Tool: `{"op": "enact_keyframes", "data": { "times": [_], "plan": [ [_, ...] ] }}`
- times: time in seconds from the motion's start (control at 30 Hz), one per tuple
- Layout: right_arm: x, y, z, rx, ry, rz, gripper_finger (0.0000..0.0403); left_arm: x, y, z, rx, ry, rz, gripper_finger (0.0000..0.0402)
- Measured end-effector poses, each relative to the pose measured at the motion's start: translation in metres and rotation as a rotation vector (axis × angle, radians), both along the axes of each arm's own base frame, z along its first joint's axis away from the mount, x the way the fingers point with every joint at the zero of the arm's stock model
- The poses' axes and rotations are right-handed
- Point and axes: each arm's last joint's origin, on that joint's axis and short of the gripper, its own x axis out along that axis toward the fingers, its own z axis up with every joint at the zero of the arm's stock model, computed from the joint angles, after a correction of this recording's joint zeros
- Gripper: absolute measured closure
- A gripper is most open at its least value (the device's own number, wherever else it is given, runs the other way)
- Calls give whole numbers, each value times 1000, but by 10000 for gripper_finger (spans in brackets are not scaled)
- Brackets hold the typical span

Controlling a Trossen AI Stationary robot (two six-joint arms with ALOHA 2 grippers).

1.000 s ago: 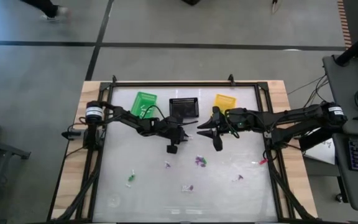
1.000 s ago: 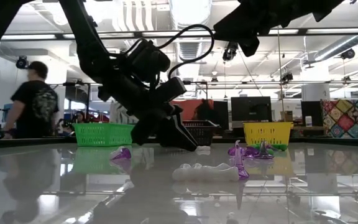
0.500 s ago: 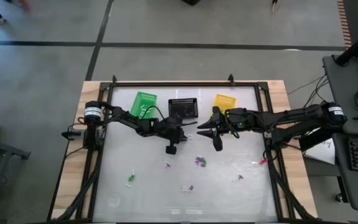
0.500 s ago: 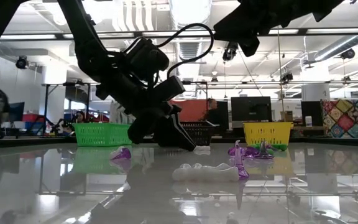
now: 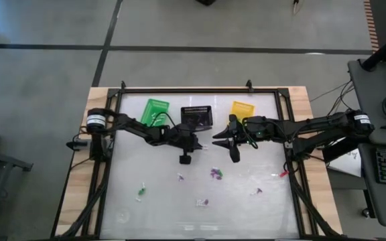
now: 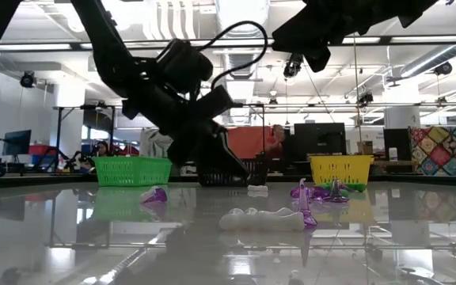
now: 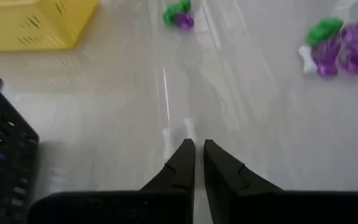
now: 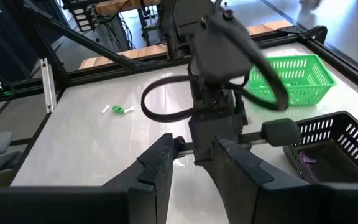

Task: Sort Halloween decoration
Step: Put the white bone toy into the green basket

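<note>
Beside the black basket (image 5: 197,116), left end effector (image 7: 196,148) now pinched together, empty, versus apart a second earlier.

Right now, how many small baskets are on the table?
3, in a row along the table's far side: green basket toward the left arm's side, black basket in the middle, yellow basket toward the right arm's side.

Bright, even ceiling strip lights (image 6: 212,41) glare off the glossy table (image 6: 228,237); low-view arms are backlit silhouettes, background soft.
</note>
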Motion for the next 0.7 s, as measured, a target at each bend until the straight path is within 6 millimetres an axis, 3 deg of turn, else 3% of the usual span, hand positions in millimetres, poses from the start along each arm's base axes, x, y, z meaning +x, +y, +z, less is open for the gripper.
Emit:
{"op": "enact_keyframes", "data": {
  "times": [0.27,0.43,0.57,0.7],
  "plan": [
    [0,0,0,0,3,0,298,-1,0,15,-7,-45,7,401],
    [0,0,0,0,3,-1,298,-7,-1,42,-5,-94,9,402],
    [0,0,0,0,4,0,298,-22,3,69,-5,-85,52,401],
    [0,0,0,0,4,-1,298,-46,13,92,43,-14,209,401]
  ]
}}
